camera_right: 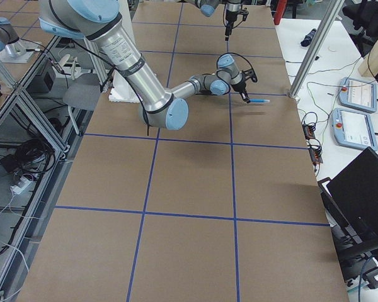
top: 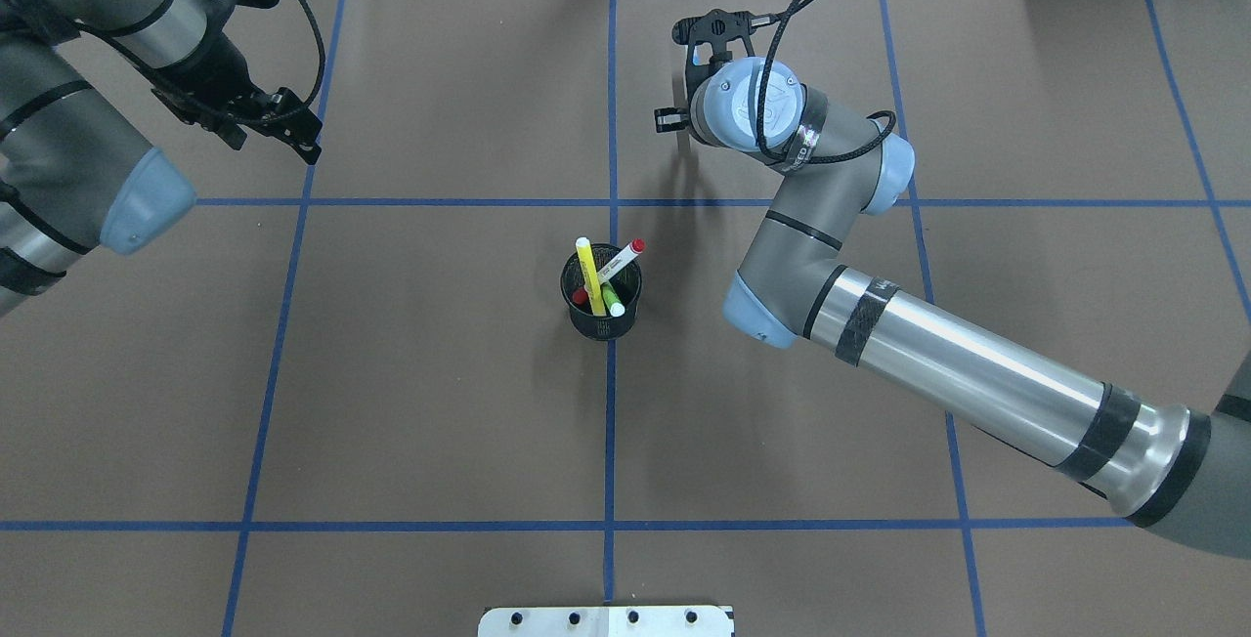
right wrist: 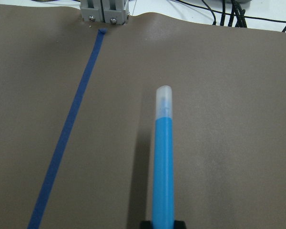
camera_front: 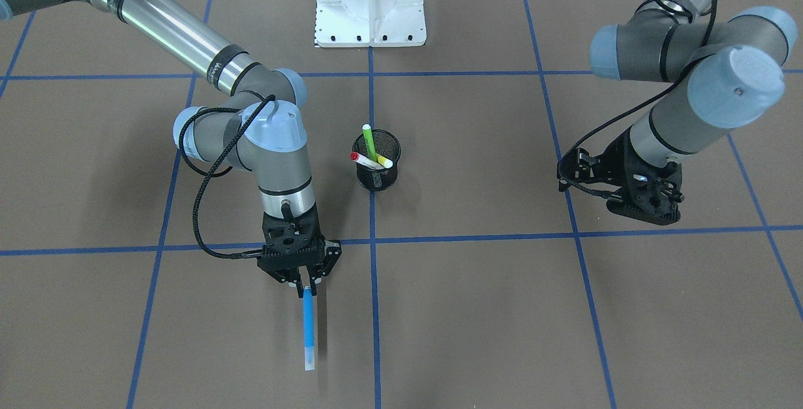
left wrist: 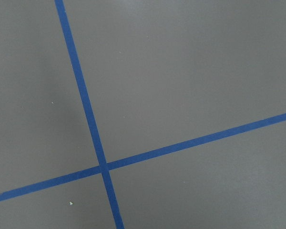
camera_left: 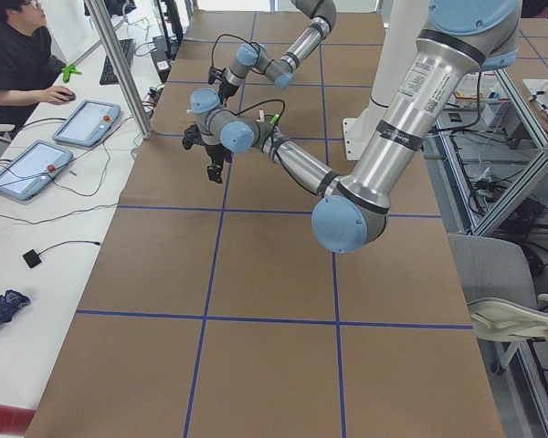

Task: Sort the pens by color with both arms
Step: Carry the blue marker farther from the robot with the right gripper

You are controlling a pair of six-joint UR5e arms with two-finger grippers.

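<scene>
Cup [camera_front: 377,170] sits mid-table [camera_front: 477,308] on the centre gridline [camera_front: 374,308], on the operators' side of the base pedestal [camera_front: 370,4]. Three pens [camera_front: 370,144] stand in it, leaning apart. Fourth pen [camera_front: 308,327] is on the robot's right of the cup, well apart from it. It points toward the operators' edge, its robot-side end pinched in the right gripper [camera_front: 307,283]. Left gripper [camera_front: 646,199] hangs over the table, well apart on the cup's other side.

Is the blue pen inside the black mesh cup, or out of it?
Out. The right gripper holds the blue pen well apart from the cup, which contains three other pens.
</scene>
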